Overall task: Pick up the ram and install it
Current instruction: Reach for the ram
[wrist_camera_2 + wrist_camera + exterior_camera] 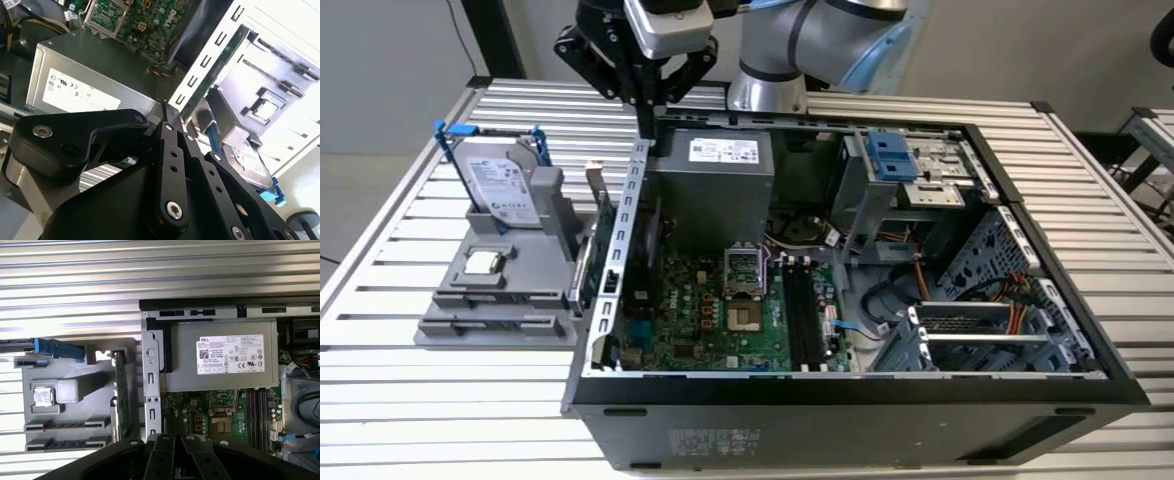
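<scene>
Exterior view has the gripper (647, 138) hanging over the corner of the case (854, 400) by the power supply (714, 190), on the exterior view's left. Clenched or not? (A)

Clenched, fingers (647, 120) pinched together, nothing between them. Can't tell if the tips touch the case wall, tbh. (B)

And the ram? (A)

First wrist view: the ram's place is the two long narrow holders in the gray fixture (95, 390), with the processor chip (42, 396) nearby in the same fixture. Both are in view beside the gripper body. Memory slots (255, 405) sit on the motherboard (185, 410) past the power supply, and their ends get cut off by that same black body. (B)
</scene>
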Robot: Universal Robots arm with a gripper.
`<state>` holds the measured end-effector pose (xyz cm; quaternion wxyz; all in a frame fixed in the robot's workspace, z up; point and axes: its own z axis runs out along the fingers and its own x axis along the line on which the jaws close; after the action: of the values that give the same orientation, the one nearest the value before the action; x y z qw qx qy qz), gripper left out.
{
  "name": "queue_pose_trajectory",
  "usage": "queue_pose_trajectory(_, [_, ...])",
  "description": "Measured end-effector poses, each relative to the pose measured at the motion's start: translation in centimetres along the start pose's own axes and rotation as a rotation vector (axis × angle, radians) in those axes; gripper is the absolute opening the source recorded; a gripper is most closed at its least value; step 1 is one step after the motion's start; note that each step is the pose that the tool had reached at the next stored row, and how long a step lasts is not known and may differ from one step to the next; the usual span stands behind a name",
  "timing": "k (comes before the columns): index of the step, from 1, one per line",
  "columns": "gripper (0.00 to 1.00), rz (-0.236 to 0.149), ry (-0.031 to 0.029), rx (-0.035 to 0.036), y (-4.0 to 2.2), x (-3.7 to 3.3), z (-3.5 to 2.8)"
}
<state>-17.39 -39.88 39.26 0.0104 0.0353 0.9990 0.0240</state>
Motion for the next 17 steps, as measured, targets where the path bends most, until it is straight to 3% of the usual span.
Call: queue_pose_trajectory(17, [0.00, 0.000, 0.0000, 0.0001, -0.20, 2.90, -0.07])
